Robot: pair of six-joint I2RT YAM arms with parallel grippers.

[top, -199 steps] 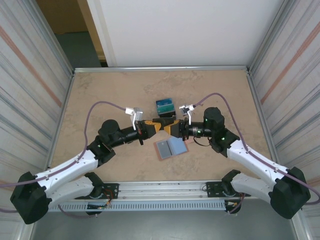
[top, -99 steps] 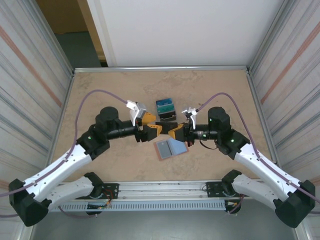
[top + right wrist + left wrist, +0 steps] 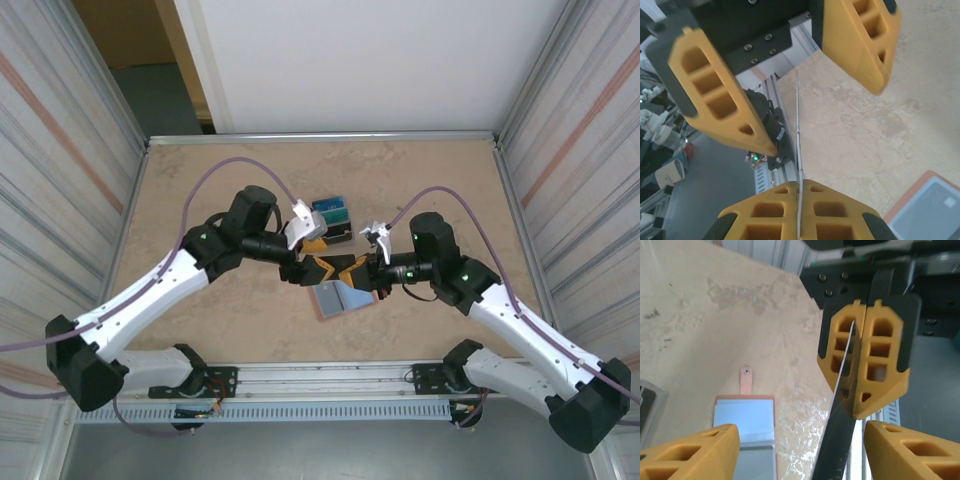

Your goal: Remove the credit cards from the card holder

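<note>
The salmon-pink card holder lies open on the table, its blue-grey inside facing up and its pink tab pointing right. My right gripper is shut on a dark credit card, held edge-up above the table just beyond the holder. From the right wrist the card shows as a thin line. My left gripper is open, one finger on each side of the card's free end without touching it. Seen from above, the two grippers face each other over the holder.
A dark tiered stand with teal cards sits just beyond the grippers. Bare tan tabletop lies to the left and right, with corrugated walls on both sides. The metal rail runs along the near edge.
The left arm has swung its elbow toward the far side and turned its gripper. Both grippers and the card have come nearer, over the holder's far edge.
</note>
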